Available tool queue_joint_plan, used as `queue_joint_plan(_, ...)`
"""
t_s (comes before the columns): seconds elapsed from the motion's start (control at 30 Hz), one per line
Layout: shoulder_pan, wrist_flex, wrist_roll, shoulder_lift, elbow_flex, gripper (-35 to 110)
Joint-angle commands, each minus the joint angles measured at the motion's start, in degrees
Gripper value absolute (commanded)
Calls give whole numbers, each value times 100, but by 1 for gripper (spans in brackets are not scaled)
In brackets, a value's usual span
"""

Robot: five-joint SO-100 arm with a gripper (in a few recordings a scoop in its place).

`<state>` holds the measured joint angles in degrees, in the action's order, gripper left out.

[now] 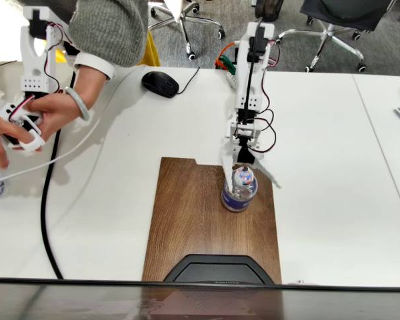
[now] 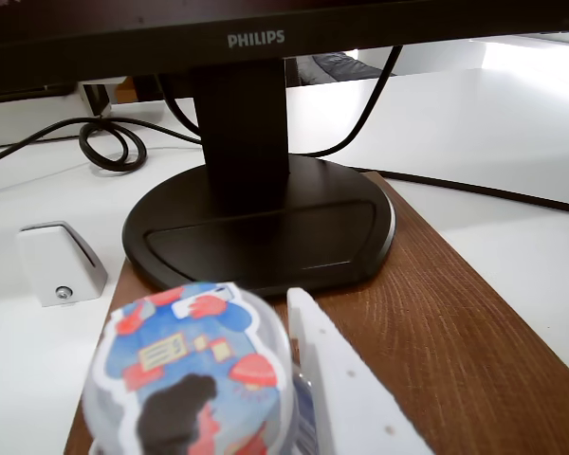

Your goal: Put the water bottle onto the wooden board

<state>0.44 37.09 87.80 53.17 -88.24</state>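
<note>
Water bottle (image 1: pixel 239 193) — upright on the wooden board (image 1: pixel 200 227), directly in front of your level gripper (image 1: pixel 248 175), long axis vertical. Jaws — spread wide astride the cap, seemingly not touching it, though the wrist view is blurred. Your way off it is straight back, away from the monitor.

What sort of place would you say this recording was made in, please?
Probably an office or lab workspace: white desks, wheeled office chairs behind them, a computer mouse, and a Philips monitor whose stand rests partly on the wooden board.
</note>
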Motion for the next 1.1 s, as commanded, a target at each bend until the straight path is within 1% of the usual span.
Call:
queue_joint_plan(0.0,26,62,114,457,-79,96)
queue_joint_plan(0.03,26,62,123,466,-88,100)
queue_joint_plan(0.07,26,62,176,475,-88,100)
queue_joint_plan(0.37,18,62,229,598,-123,99)
queue_joint_plan(0.57,44,35,229,1099,-589,99)
queue_joint_plan(0.87,176,-18,229,3041,-2566,99)
queue_joint_plan(1.07,202,-97,229,4737,-4122,99)
